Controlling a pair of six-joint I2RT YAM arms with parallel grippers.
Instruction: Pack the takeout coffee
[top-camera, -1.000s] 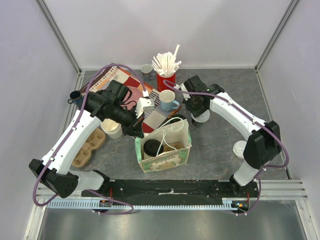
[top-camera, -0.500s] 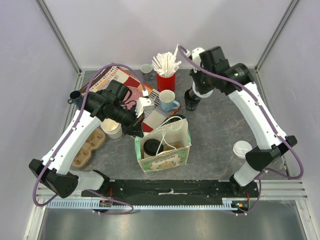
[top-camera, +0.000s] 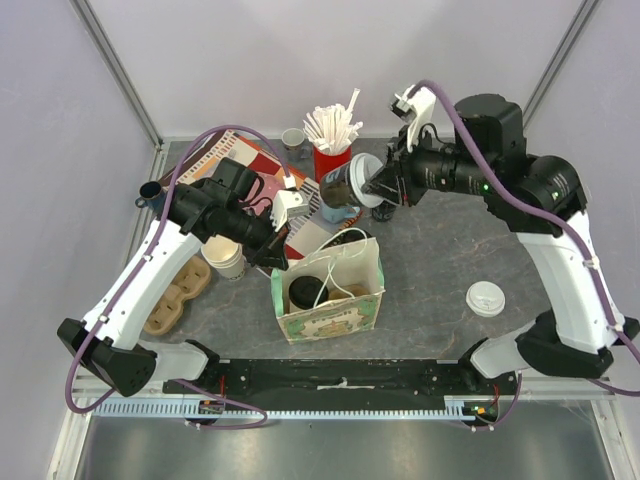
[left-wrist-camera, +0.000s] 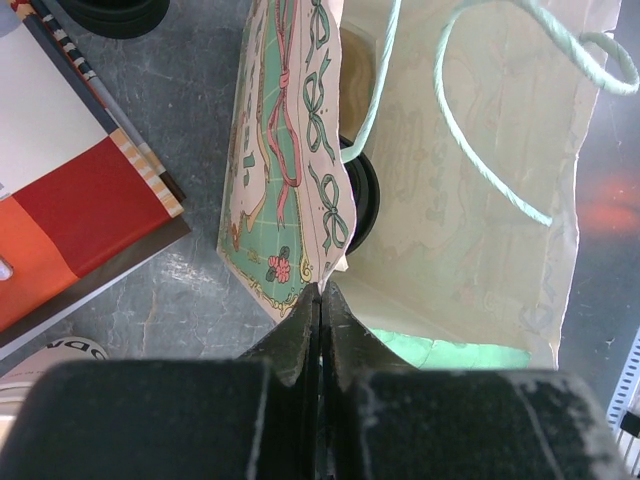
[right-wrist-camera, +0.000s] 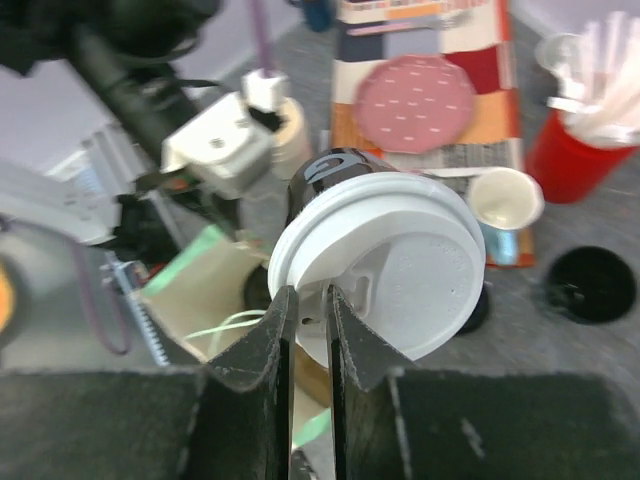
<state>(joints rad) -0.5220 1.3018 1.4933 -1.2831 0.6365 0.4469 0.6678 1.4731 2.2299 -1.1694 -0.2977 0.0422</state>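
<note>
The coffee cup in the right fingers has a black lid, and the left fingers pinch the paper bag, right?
No, its lid is white, per the right wrist view; the right fingers hold that coffee cup, the left fingers pinch the paper bag.

I find the bag (top-camera: 330, 312) open upward: a black-lidded cup (top-camera: 303, 293) fills its left half, and string handles (top-camera: 348, 241) cross the free right half. Open tabletop (top-camera: 430, 255) lies to its right, one loose lid (top-camera: 485, 298) there.
</note>
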